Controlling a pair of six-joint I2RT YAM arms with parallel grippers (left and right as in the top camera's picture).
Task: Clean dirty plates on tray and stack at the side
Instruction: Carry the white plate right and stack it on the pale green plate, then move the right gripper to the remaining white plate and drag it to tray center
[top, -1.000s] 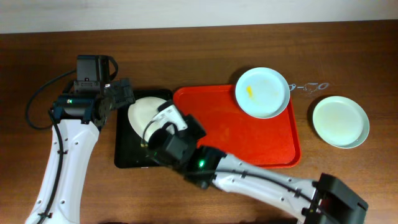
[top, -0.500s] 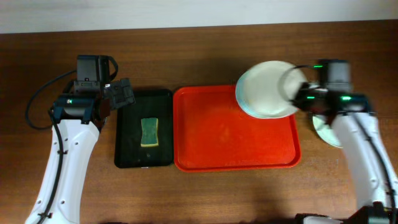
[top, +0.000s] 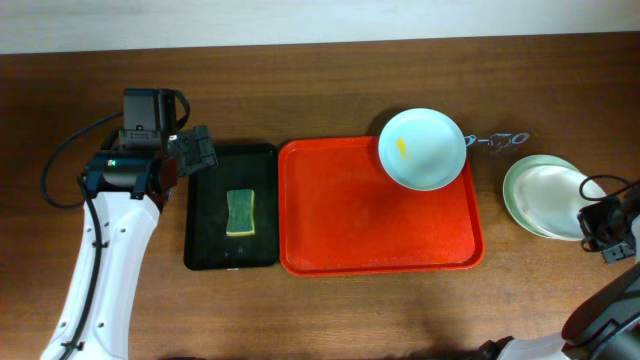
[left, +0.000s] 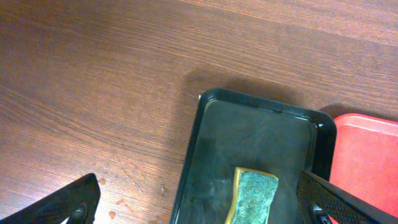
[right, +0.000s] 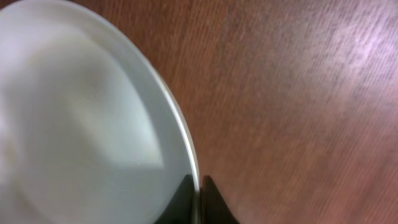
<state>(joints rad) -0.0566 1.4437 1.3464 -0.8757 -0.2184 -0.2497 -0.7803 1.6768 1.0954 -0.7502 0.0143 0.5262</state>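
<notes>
Where the wooden table (top: 330, 80) bearing the tray (top: 380, 220) ends, pale wall (top: 320, 20) shows.

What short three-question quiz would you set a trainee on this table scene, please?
1. How many round, glossy pale-blue plates lie on the flat red-orange plastic tray?
2. Fill in: the green-yellow rectangular sponge lies in the narrow ___ plastic tray.
3. True or false: the left gripper is shut on the sponge.

Key
1. One, with a yellow smear. Other plates are stacked on the table to the tray's right, and the right gripper pinches the top plate by its rim.
2. Black.
3. False. It is open, beside the black tray.
</notes>
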